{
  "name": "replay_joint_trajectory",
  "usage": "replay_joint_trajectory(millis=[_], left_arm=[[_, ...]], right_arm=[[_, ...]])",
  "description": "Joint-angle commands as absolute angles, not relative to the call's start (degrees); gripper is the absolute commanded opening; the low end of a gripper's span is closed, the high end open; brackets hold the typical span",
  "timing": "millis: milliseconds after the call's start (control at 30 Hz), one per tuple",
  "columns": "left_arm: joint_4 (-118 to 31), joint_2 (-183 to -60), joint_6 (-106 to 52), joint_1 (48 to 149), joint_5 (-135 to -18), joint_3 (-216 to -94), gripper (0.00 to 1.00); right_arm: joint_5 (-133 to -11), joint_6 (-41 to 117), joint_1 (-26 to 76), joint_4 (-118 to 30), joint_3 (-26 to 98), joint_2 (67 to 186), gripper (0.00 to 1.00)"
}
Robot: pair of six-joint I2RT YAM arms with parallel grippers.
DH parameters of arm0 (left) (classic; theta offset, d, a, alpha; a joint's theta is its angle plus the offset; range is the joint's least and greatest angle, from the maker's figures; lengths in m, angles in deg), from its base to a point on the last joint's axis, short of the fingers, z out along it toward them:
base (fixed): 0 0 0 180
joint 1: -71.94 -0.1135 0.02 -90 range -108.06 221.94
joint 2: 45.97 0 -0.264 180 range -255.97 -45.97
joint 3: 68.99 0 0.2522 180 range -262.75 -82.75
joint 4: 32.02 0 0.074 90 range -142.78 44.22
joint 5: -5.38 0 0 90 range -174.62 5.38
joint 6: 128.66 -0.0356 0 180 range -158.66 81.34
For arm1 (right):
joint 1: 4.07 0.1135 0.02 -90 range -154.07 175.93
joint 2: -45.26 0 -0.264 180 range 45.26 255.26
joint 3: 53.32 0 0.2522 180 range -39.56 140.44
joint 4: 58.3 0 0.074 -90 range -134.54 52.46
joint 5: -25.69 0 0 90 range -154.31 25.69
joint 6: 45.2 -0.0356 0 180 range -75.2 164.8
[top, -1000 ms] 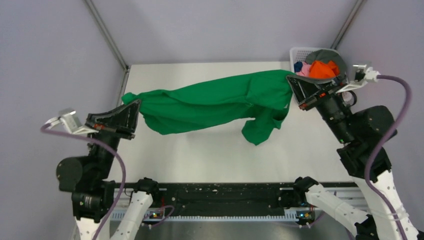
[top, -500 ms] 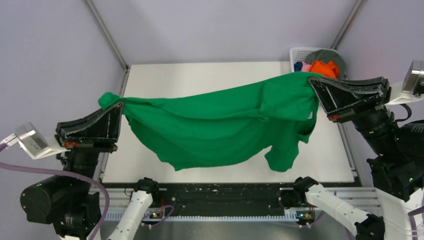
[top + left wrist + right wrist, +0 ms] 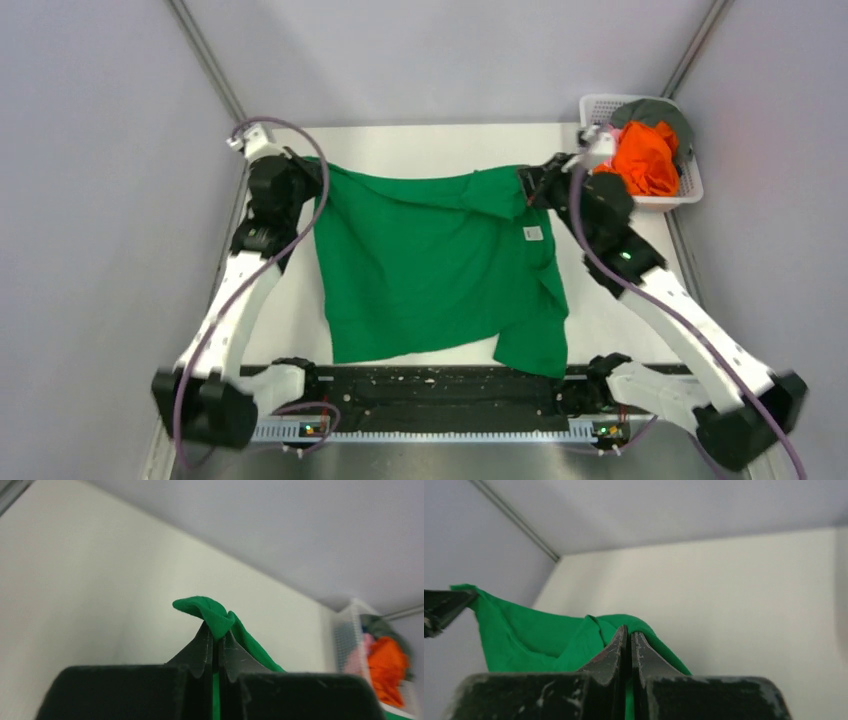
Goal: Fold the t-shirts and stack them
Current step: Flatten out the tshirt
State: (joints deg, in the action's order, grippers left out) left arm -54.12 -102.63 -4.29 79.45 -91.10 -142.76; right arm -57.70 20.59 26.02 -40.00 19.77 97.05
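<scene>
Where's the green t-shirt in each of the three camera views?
Top external: green t-shirt spread across the middle, between the arms.
Left wrist: its corner at centre, pinched in left pincer.
Right wrist: lower left, running into right pincer.
Shared landmark: the white table.

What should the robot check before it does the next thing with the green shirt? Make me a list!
1. The left gripper pinches the shirt: ok.
2. The right gripper pinches the shirt: ok.
3. The shirt lies smooth: not ok, it is bunched near the tag.
4. The shirt is all on the table: not ok, its near right part reaches past the front edge.
5. The other shirts sit in the basket: ok.
6. The shirt's far edge is down on the table: not ok, the grippers hold it up.
</scene>
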Motion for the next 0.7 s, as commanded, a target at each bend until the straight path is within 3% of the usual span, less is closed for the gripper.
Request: replay_joint_trajectory(millis=[0, 133, 200, 233, 300, 333, 367, 433, 567, 667], left_arm=[[-44.7, -122.1, -5.7, 77.7, -101.7, -142.8, 0.0], [-44.7, -145.1, -5.2, 75.8, -97.8, -156.9, 0.04], [-49.4, -155.7, -5.5, 75.8, -97.0, -167.5, 0.12], [-51.8, -160.2, -5.8, 75.8, -96.5, -173.0, 0.22], [-57.2, -166.2, -6.4, 75.8, -95.0, -181.5, 0.58], [-58.6, -167.7, -6.5, 75.8, -94.4, -184.3, 0.83], [-58.8, -168.2, -7.0, 75.8, -93.4, -185.5, 0.97], [-59.3, -167.0, -7.6, 75.8, -92.6, -185.7, 0.99], [-62.7, -157.7, -6.7, 76.0, -91.5, -179.5, 0.99], [-66.5, -143.4, -5.1, 76.9, -90.7, -169.1, 0.99]], right_arm=[[-50.7, 18.7, 21.4, -55.7, 13.5, 110.6, 0.0], [-57.1, 17.3, 15.3, -71.4, 14.5, 129.6, 0.0], [-59.7, 18.1, 13.1, -76.3, 19.0, 139.0, 0.07], [-60.6, 18.5, 12.4, -77.2, 22.0, 143.3, 0.12], [-62.5, 18.9, 10.7, -74.4, 28.2, 150.4, 0.32], [-62.7, 19.5, 10.3, -71.5, 31.1, 152.5, 0.42], [-62.3, 20.1, 10.0, -68.2, 34.1, 153.6, 0.62], [-59.7, 22.4, 9.8, -61.8, 38.1, 153.6, 0.96], [-57.4, 23.5, 9.8, -54.5, 34.7, 145.0, 0.99], [-55.5, 20.2, 9.9, -52.1, 25.9, 133.5, 0.99]])
